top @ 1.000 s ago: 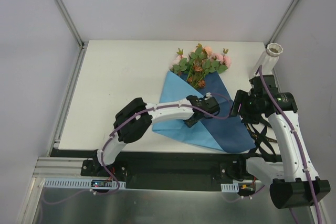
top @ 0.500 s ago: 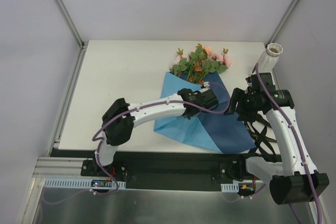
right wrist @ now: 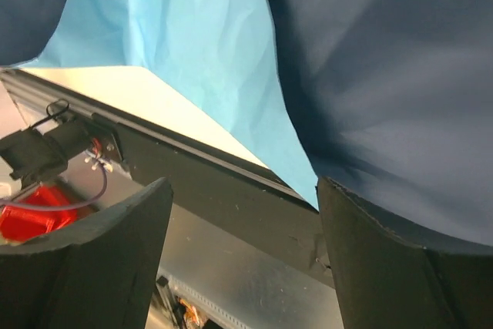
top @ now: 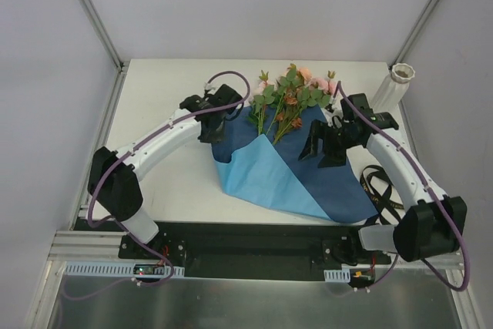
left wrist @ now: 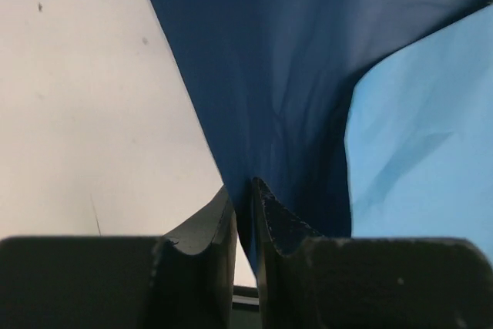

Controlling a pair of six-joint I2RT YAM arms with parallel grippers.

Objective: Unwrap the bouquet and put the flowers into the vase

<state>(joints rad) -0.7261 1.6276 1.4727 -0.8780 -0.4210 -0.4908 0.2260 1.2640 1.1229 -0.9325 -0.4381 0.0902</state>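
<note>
The left gripper clamps the blue paper's 10 o'clock edge, likely to peel it off the flowers at 12 o'clock; the right gripper, jaws apart, hovers at 3 o'clock; the vase sits beyond, at 2 o'clock

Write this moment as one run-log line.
left pincer: shut on blue paper | right pincer: open, over paper | flowers: lying on paper | vase: without flowers

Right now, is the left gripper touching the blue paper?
Touching. The left wrist view shows the left gripper shut on a fold of the blue paper.
</note>
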